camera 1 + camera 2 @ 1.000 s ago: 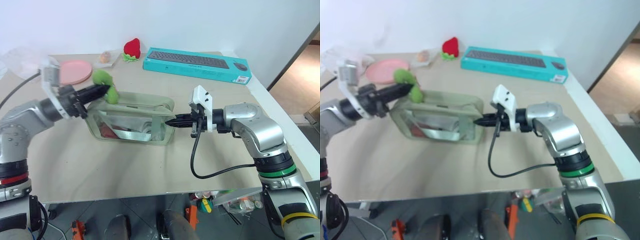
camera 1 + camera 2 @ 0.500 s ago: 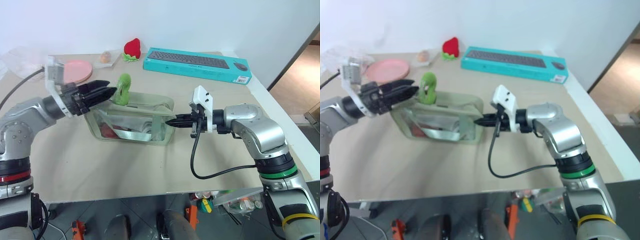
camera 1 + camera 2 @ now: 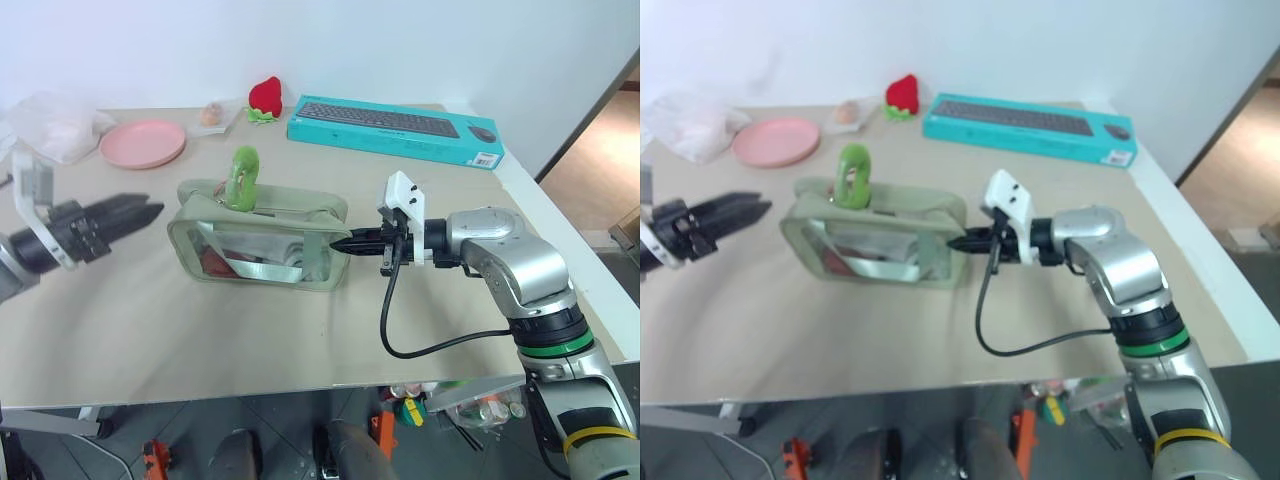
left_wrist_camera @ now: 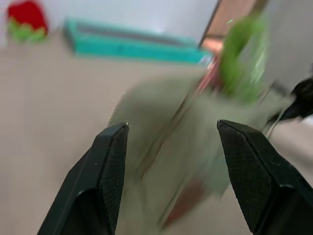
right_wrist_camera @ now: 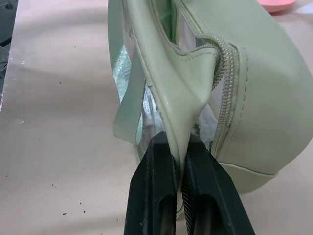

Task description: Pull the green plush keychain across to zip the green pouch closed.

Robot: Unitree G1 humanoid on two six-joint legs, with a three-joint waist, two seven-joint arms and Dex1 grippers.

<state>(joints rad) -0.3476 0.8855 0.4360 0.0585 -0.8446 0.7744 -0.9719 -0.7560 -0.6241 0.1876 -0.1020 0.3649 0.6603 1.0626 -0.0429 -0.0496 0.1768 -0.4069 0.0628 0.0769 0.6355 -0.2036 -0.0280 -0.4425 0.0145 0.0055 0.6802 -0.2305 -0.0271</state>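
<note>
The green pouch (image 3: pixel 262 243) lies mid-table with its clear side panel facing me. The green plush keychain (image 3: pixel 242 178) stands upright on the pouch's top, near its left end. My left gripper (image 3: pixel 152 209) hangs open well to the left of the pouch, touching nothing; in the left wrist view its fingers (image 4: pixel 110 161) are spread, with the blurred pouch (image 4: pixel 181 142) and keychain (image 4: pixel 239 58) beyond them. My right gripper (image 3: pixel 338 243) is shut on the pouch's right end, where the right wrist view shows its fingertips (image 5: pixel 161 147) pinching a fold of the pale green fabric (image 5: pixel 171 93).
A teal keyboard box (image 3: pixel 395 128) lies at the back right and a red plush strawberry (image 3: pixel 264 96) at the back centre. A pink plate (image 3: pixel 142 143) and a clear plastic bag (image 3: pixel 55 115) sit at the back left. The table's right edge (image 3: pixel 540 200) is close to my right arm.
My left gripper opened, let go of the keychain and drew back to the left. The keychain now stands upright on the pouch. The right gripper kept its hold and did not move.
</note>
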